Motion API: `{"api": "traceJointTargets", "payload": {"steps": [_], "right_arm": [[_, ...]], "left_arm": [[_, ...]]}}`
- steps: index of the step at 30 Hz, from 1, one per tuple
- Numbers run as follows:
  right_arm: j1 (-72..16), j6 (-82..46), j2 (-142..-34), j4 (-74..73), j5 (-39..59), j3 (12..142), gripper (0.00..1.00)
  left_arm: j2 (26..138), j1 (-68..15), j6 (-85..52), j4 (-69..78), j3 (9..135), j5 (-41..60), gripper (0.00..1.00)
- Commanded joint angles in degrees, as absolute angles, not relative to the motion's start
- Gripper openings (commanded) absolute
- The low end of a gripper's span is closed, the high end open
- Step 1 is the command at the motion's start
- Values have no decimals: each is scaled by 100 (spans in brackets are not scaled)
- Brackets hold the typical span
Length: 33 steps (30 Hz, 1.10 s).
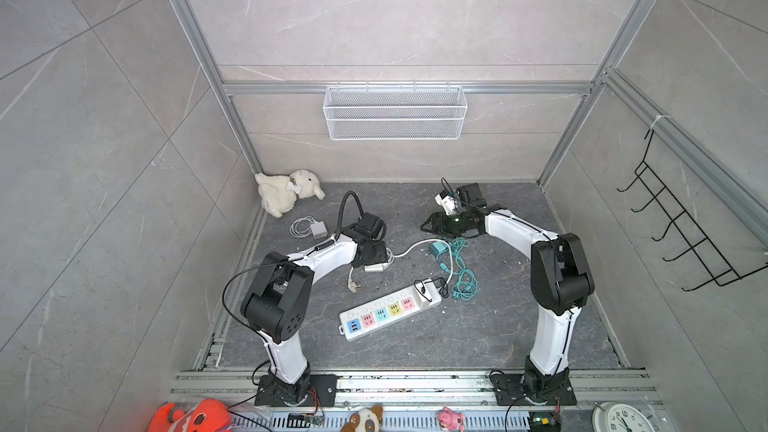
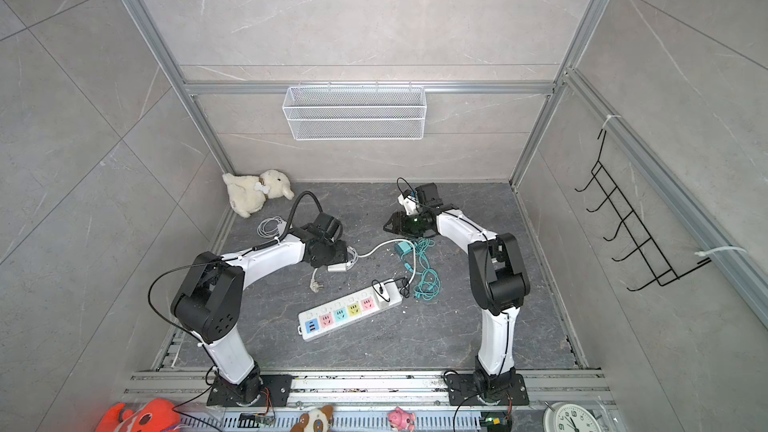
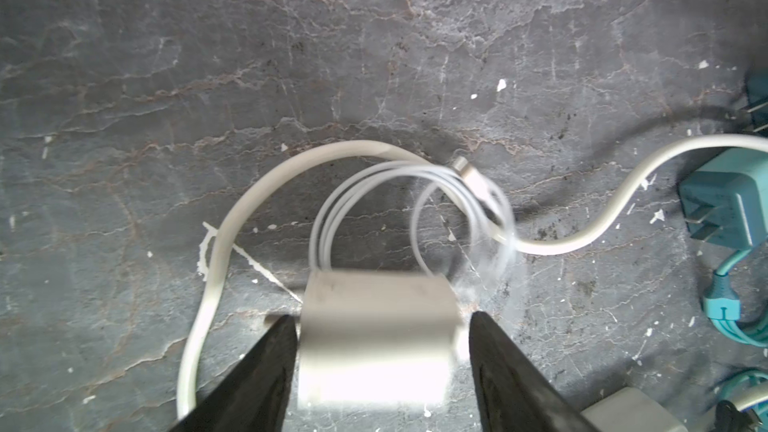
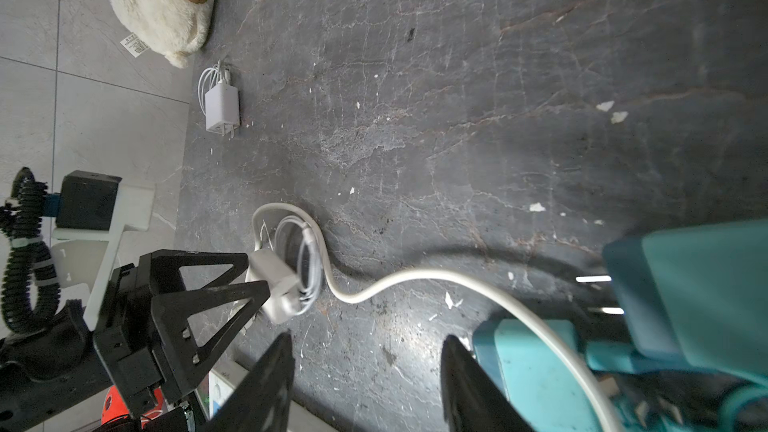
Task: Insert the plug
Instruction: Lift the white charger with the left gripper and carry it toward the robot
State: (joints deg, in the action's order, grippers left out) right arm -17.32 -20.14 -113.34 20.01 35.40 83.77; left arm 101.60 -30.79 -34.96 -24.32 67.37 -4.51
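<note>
Two black wedge fingers point(image 3: 266, 367) of the left end effector point(image 3: 381, 317) flank a boxy white plug point(image 3: 374, 351) nearer the left edge of the veined dark worktop point(image 3: 374, 56); grip unclear. Right end effector point(image 4: 366, 337) gapes, empty.

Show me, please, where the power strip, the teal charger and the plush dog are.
power strip point(image 1: 381, 314), in a top view, on its teal socket.
teal charger point(image 1: 437, 248), in a top view, on its body.
plush dog point(image 1: 273, 198), in a top view, on its torso.

Blurry white charger point(image 3: 374, 338) and coiled cable point(image 3: 492, 214)
</note>
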Motion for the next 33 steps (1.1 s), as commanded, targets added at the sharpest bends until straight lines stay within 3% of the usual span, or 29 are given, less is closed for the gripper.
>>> {"api": "traceJointTargets", "payload": {"steps": [1,7,15,22,27,33], "right_arm": [[-1712,-2022,-11205,2100,3557,8354,58],[-1712,-1945,-11198,2204,3524,8375,58],[-1706,-1889,-11111,2199,3550,8236,58],[-1713,-1894,-11018,2212,3580,8143,58],[-1704,-1811,-10852,2280,3553,8086,58],[-1707,-1710,-10689,2382,3490,8025,59]], "left_arm": [[10147,-3098,-3382,-2297,6801,-499,72],[10079,-3095,-2838,-2305,6876,-411,78],[9258,-3109,-339,-3055,6820,-553,84],[8426,-3142,2054,-2552,6096,638,83],[8753,-3144,3542,-2650,5945,874,83],[9362,-3090,4157,-2703,6132,849,81]]}}
